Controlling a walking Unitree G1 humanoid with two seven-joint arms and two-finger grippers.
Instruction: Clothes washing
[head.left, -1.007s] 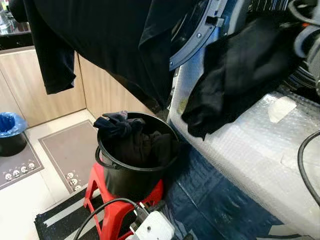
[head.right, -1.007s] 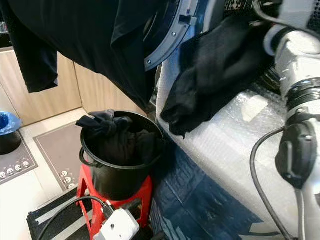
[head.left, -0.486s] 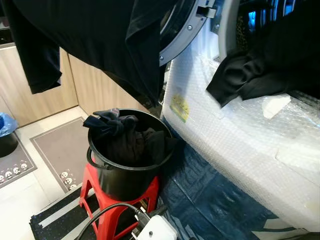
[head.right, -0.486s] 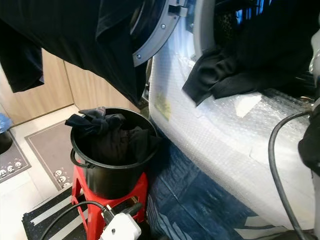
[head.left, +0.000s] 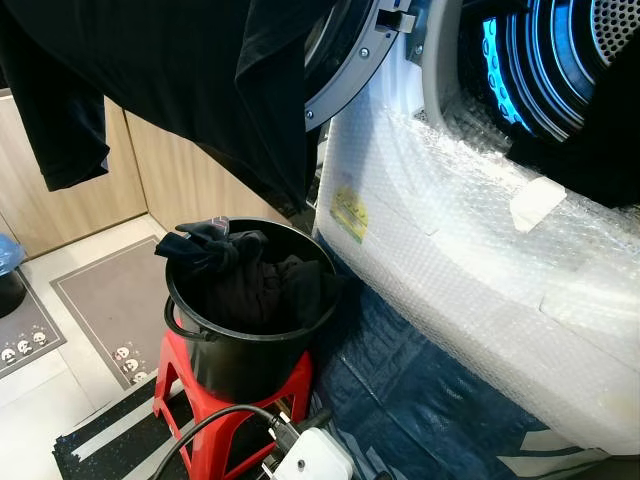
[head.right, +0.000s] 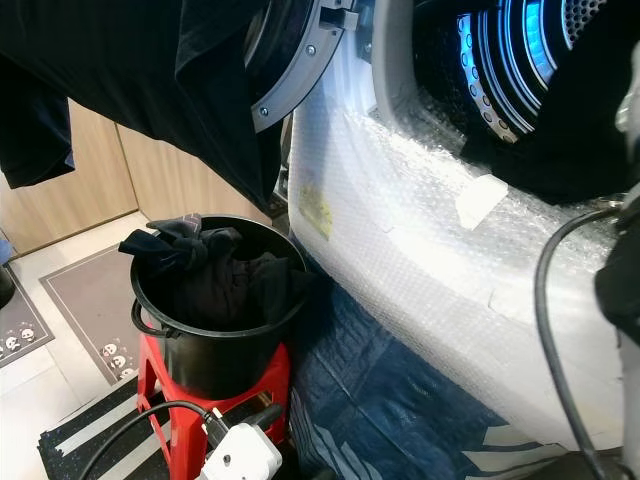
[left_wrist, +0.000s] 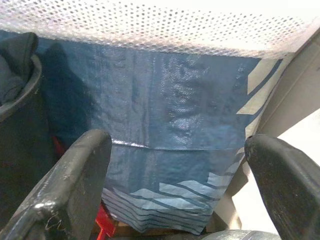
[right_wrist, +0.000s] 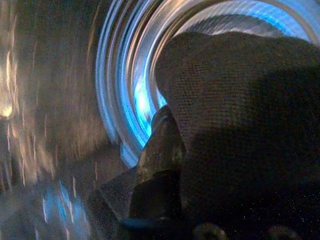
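Right gripper (right_wrist: 165, 165) apparently holding dark garment (right_wrist: 240, 125) inside drum (head.left: 545, 60)

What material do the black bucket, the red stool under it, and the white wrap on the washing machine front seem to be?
Black bucket: probably plastic, smooth with a dull sheen on its rim. Red stool: likely moulded plastic, with an even glossy colour. White wrap: bubble wrap, translucent with rows of small bubbles, on the washing machine.

garment (right_wrist: 240, 125): black, bunched, held inside blue-lit drum (head.left: 540, 60)
bucket (head.left: 240, 350): black, upright on red stool (head.left: 185, 395), filled with dark clothes (head.left: 250, 275)
washer door (head.left: 345, 60): open
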